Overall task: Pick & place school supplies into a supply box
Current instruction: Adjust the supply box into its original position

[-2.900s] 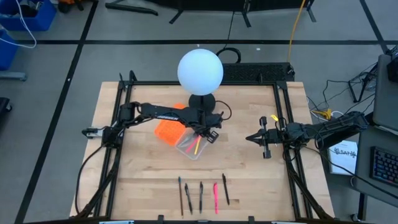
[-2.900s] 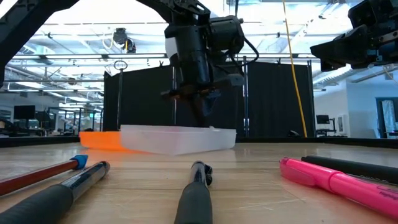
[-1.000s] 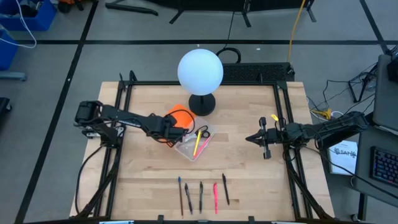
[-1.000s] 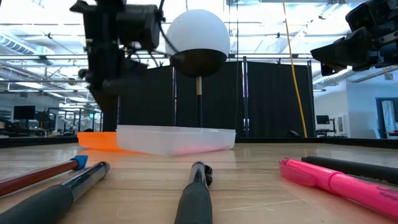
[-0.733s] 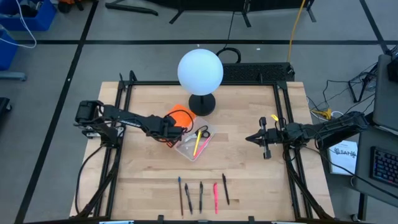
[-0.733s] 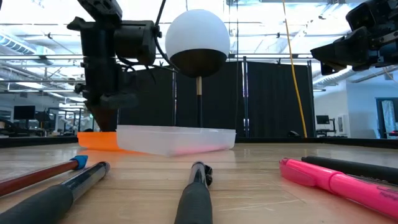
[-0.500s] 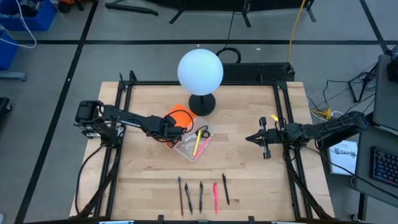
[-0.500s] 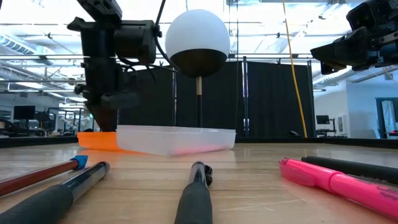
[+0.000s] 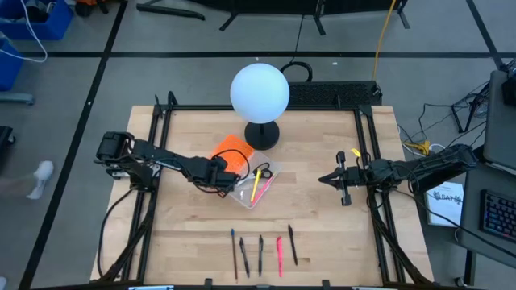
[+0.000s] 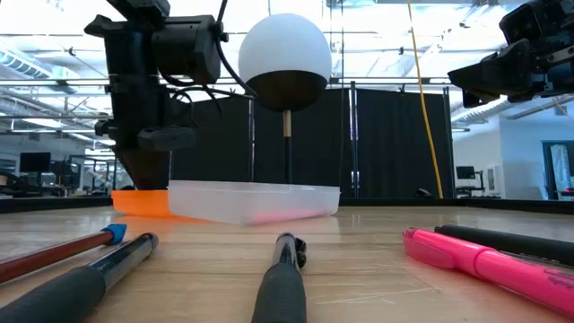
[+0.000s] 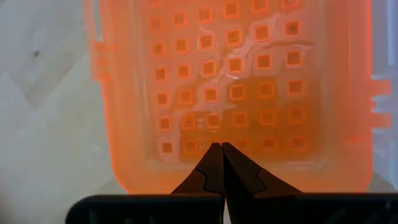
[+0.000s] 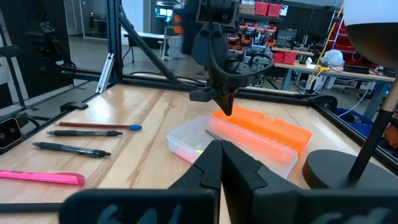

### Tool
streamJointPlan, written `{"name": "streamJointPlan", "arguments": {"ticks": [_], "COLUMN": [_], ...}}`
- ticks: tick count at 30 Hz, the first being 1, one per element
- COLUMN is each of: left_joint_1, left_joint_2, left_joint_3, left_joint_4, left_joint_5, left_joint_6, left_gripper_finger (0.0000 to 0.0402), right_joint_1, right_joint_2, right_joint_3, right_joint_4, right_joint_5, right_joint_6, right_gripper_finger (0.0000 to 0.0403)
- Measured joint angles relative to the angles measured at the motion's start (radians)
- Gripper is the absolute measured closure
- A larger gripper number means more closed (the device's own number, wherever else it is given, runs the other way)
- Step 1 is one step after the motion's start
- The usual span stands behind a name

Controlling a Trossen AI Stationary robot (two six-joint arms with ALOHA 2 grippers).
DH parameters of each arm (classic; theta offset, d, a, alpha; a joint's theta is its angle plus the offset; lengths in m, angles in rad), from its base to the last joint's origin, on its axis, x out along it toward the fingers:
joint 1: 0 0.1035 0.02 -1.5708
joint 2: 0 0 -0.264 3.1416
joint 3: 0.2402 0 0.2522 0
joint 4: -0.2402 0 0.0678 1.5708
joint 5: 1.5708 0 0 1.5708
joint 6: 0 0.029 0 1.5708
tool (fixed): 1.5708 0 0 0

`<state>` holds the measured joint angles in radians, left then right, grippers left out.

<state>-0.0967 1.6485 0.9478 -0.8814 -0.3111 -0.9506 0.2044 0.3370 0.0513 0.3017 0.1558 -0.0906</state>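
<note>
The supply box lies mid-table: an orange grid-patterned half (image 9: 233, 148) joined to a clear tray (image 9: 251, 192). In the tray lie a yellow pen, a pink pen (image 9: 256, 185) and small scissors (image 9: 263, 171). Several more pens and pencils (image 9: 260, 253) lie in a row near the table's front edge, among them a pink one (image 9: 280, 255). My left gripper (image 11: 221, 148) is shut and points steeply down over the orange half (image 11: 236, 81), near one end wall. My right gripper (image 9: 322, 179) waits shut and level at the table's right side. My left gripper's shut fingertips (image 12: 227, 109) come from above and stand right at the orange half's surface (image 12: 261, 129). Whether they touch it, I cannot tell.
A white globe lamp (image 9: 260, 92) on a black round base (image 9: 262, 134) stands just behind the box. Black frame rails (image 9: 153, 185) run along the table's left and right sides. Bare wood lies between the box and the row of pens.
My left gripper, shut throughout, has shifted toward the table's left side, at about the same height. The box and the pens have stayed in place.
</note>
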Motion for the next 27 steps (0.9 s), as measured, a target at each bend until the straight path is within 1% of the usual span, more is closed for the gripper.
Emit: {"name": "streamJointPlan", "arguments": {"ticks": [6, 18, 27], "left_joint_1": [-0.035, -0.113, -0.19], "left_joint_2": [0.0, 0.0, 0.0], "left_joint_3": [0.0, 0.0, 0.0], "left_joint_4": [0.0, 0.002, 0.041], "left_joint_5": [0.001, 0.035, 0.06], "left_joint_6": [-0.041, -0.167, -0.33], "left_gripper_finger": [0.04, 0.04, 0.04], "right_joint_1": [0.0, 0.0, 0.0], "right_joint_2": [0.0, 0.0, 0.0], "right_joint_3": [0.0, 0.0, 0.0], "right_joint_4": [0.0, 0.0, 0.0], "right_joint_5": [0.0, 0.0, 0.0], "right_joint_6": [0.0, 0.0, 0.0], "right_gripper_finger": [0.0403, 0.0403, 0.0403]}}
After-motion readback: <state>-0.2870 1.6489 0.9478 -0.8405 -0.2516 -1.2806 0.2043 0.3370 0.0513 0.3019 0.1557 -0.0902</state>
